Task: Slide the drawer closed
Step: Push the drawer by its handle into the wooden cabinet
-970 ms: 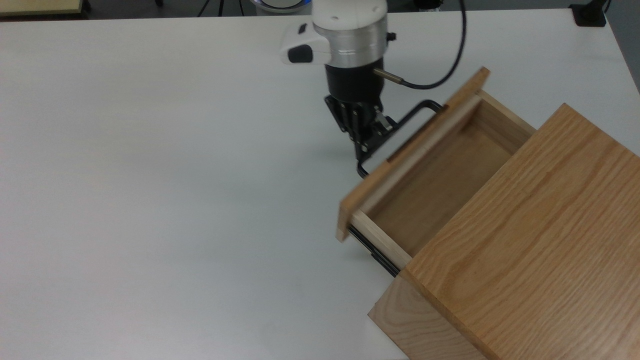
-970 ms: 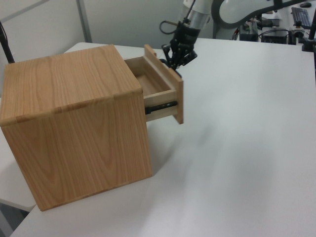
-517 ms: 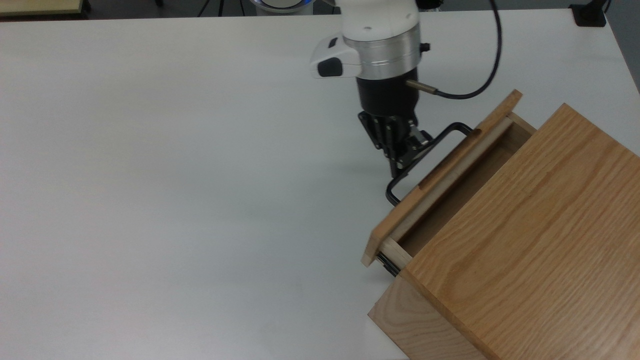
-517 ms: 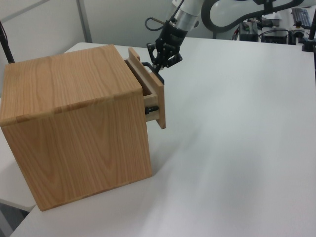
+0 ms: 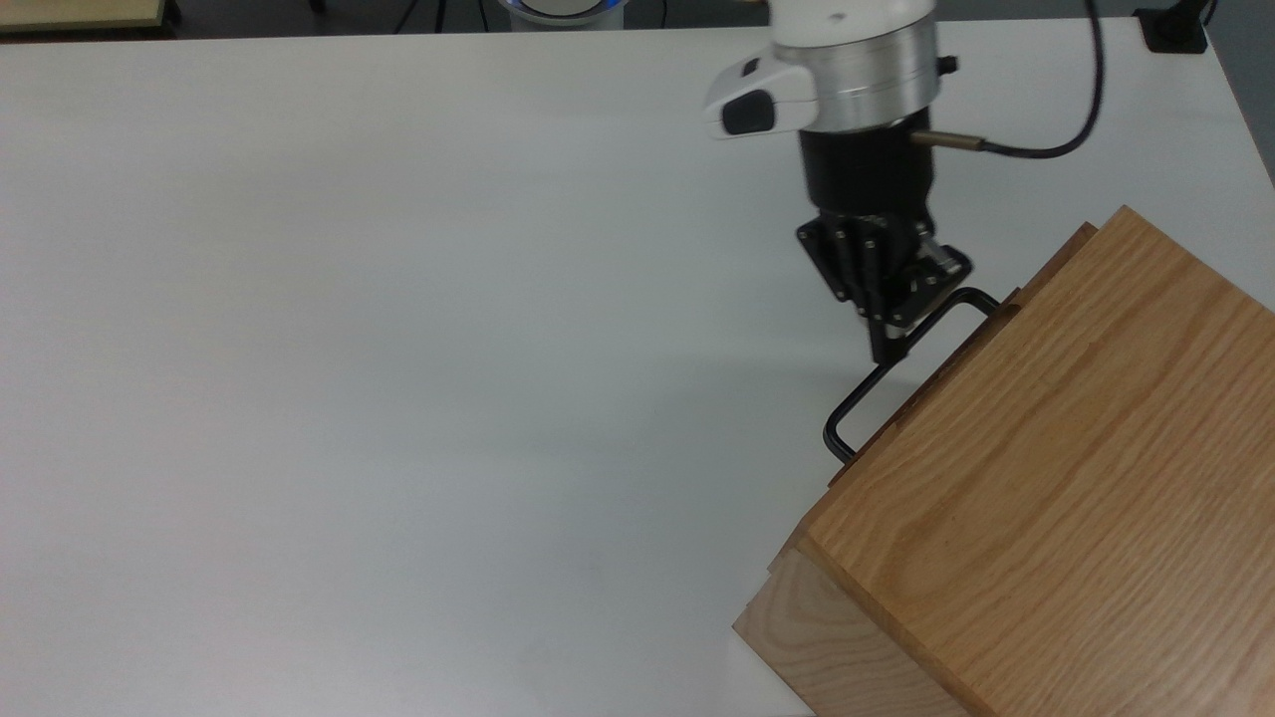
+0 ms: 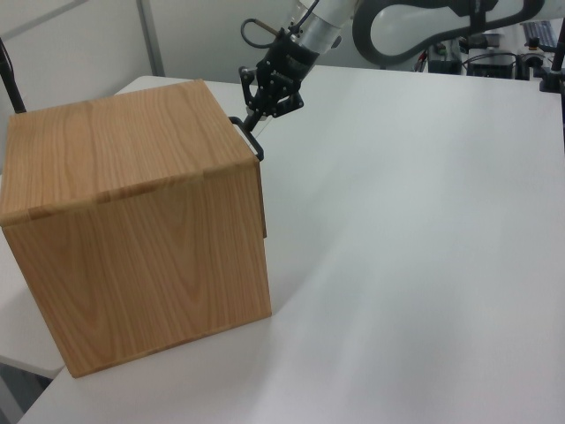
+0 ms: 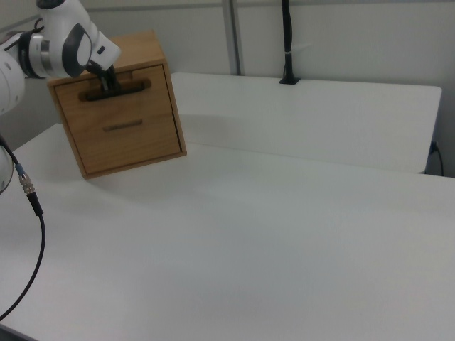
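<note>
The drawer [image 5: 1041,281] sits pushed into the oak cabinet [image 5: 1056,498], with its front panel almost flush. Its black U-shaped handle [image 5: 855,400] sticks out over the white table [image 5: 398,349]. My gripper [image 5: 887,349] points down at the handle's bar, fingers shut on it. In the left view the gripper [image 6: 257,117] hangs at the cabinet's [image 6: 132,221] top corner, over the handle [image 6: 251,141] and the drawer's thin front edge [image 6: 262,181]. In the right view the gripper [image 7: 109,84] is at the upper drawer front [image 7: 153,87].
A second drawer front with a slot handle [image 7: 122,126] lies below the upper one. My black cable [image 5: 1046,149] loops from the wrist. A black post [image 7: 286,42] stands at the table's far edge in the right view. Open tabletop spreads across the top view's left.
The drawer has slid from wide open into the cabinet until nearly flush. My gripper moved with the handle toward the cabinet, to the top view's right and down.
</note>
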`<state>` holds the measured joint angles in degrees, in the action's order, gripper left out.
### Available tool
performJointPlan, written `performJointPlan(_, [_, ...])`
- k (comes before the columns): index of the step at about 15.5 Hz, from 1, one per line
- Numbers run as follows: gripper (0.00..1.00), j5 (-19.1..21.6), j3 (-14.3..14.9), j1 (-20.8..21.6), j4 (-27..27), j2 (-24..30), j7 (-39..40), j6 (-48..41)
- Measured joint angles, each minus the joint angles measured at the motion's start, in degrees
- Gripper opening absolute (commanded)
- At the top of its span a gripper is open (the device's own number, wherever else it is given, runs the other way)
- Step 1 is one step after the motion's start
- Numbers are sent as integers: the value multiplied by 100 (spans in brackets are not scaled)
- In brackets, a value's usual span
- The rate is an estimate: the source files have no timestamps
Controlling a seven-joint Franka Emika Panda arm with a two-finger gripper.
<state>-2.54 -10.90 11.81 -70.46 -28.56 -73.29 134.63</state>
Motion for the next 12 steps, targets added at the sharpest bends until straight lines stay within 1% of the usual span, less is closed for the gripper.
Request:
performJointPlan(3, [0,-297,71,160,37,-82,-327,69])
performJointPlan(9, [0,-375,91,193,58,-198,-506,271])
performJointPlan(12, [0,-828,96,286,57,-222,-787,407])
